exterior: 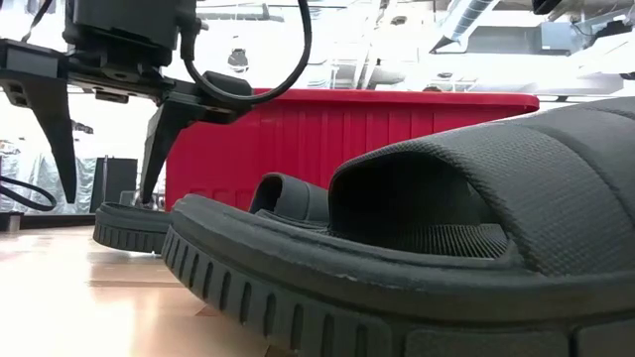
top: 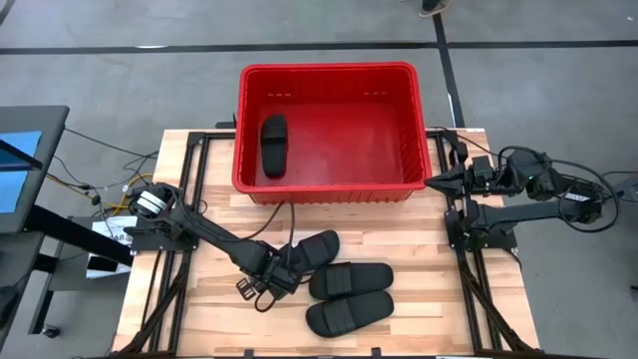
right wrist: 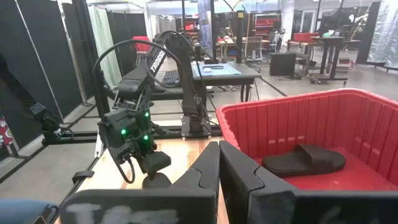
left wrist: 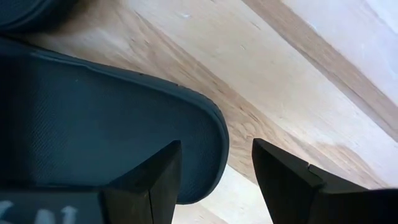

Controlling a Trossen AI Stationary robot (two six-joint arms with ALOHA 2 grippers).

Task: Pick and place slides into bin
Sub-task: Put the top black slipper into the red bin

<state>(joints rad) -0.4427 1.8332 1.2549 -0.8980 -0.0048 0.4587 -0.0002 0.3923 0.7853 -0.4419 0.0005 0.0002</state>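
One black slide [top: 271,145] lies flat inside the red bin [top: 324,75] at its left side. Three more slides lie sole-down on the wooden table: a slanted one [top: 317,249], a middle one [top: 351,280] and a near one [top: 349,314]. My left gripper [top: 282,271] is open, pointing down at the slanted slide's near-left end [left wrist: 199,143]. One finger [left wrist: 155,180] stands over the sole and the other [left wrist: 280,174] over bare table beyond the rim. My right gripper [top: 431,181] is shut and empty by the bin's near right corner. My left gripper straddles the rim at the slanted slide's end [exterior: 124,213] from above, fingers pointing down. Whether a finger [exterior: 151,159] touches the sole, I cannot tell. The slide lies flat on the table.
The bin stands at the table's far edge, its near wall [top: 324,184] close behind the slides. Bare wood [top: 199,309] lies at the near left. Black frame rails [top: 469,289] run along both table sides. A cable [top: 289,214] hangs over my left arm.
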